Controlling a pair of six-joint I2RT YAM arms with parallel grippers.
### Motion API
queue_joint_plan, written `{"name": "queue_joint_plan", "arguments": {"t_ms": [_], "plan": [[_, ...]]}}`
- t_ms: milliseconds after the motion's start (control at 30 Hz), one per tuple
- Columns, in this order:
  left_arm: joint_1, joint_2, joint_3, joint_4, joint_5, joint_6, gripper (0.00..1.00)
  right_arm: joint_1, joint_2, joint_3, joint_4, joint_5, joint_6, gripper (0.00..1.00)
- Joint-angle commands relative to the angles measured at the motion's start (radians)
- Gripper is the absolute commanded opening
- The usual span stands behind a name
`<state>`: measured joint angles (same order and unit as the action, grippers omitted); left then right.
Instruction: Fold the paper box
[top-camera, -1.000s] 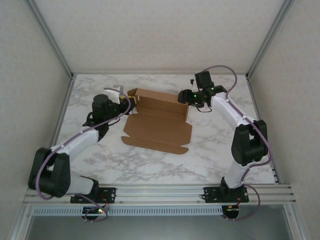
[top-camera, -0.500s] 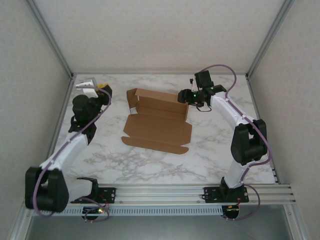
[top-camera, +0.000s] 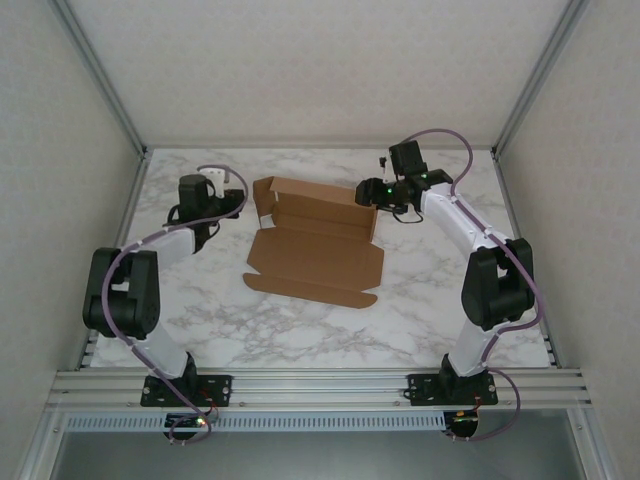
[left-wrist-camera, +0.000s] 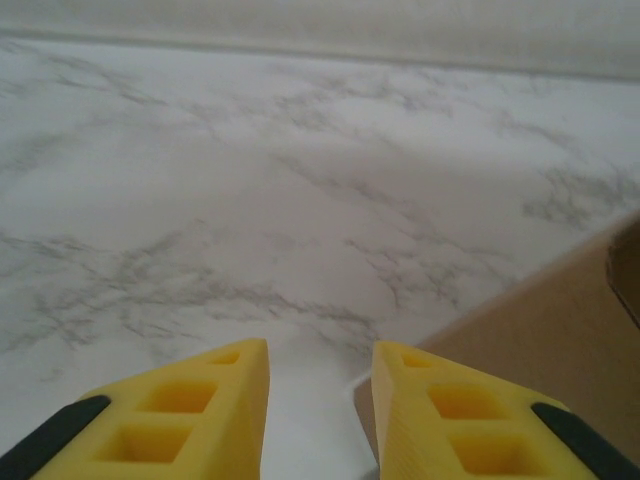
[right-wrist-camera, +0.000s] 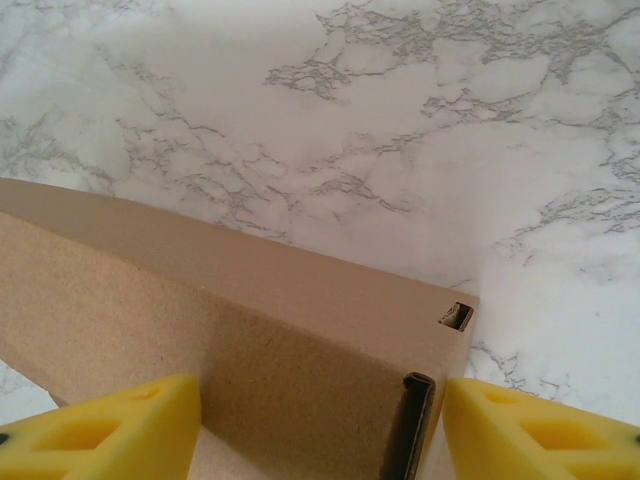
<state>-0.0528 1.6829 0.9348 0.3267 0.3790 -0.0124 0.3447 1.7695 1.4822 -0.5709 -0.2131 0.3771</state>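
Between the yellow foam fingers of the right gripper (right-wrist-camera: 320, 400) sits the right end of the plain brown die-cut cardboard paper box (top-camera: 320, 250), 1 finger on each side of its raised double wall. The jaws stand wide astride it, but I cannot tell whether the pads press the cardboard or merely flank it. Just ahead of those fingers a small rectangular slot (right-wrist-camera: 457, 316) shows near the wall's corner, and past that lies bare white marbled table (top-camera: 300, 330). The left gripper (left-wrist-camera: 320, 360) hangs partly spread with nothing between its 2 fingers, well above the marble. A cardboard edge lies just beside its right finger and runs away to the front right. Farther out, the box has its far walls standing between the 2 grippers, and its broad flap lies flat on the side towards the arm bases. The step in hand looks like folding up the left end while the right end is braced. To do it well, the right gripper should hold the wall square. The left should slide in low from the side, catch the flap at its crease rather than its free edge, and push slowly so the sheet does not skate across the smooth table.
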Motion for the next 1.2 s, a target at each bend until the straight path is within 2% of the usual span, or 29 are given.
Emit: {"name": "queue_joint_plan", "arguments": {"t_ms": [0,233,533,833,1167], "plan": [[-0.034,0.034,0.078,-0.072,0.069,0.100,0.34,0.010,0.044,0.013,-0.075,0.003,-0.012,0.65],[-0.107,0.115,0.177,-0.166,0.059,0.210,0.35,0.009,0.053,0.027,-0.086,-0.003,-0.023,0.65],[-0.145,0.137,0.196,-0.142,0.085,0.246,0.34,0.009,0.073,0.036,-0.098,-0.019,-0.033,0.65],[-0.195,0.120,0.166,-0.095,0.061,0.305,0.41,0.008,0.076,0.048,-0.112,-0.030,-0.041,0.65],[-0.203,0.149,0.205,-0.150,0.128,0.364,0.47,0.010,0.087,0.049,-0.112,-0.046,-0.044,0.65]]}}
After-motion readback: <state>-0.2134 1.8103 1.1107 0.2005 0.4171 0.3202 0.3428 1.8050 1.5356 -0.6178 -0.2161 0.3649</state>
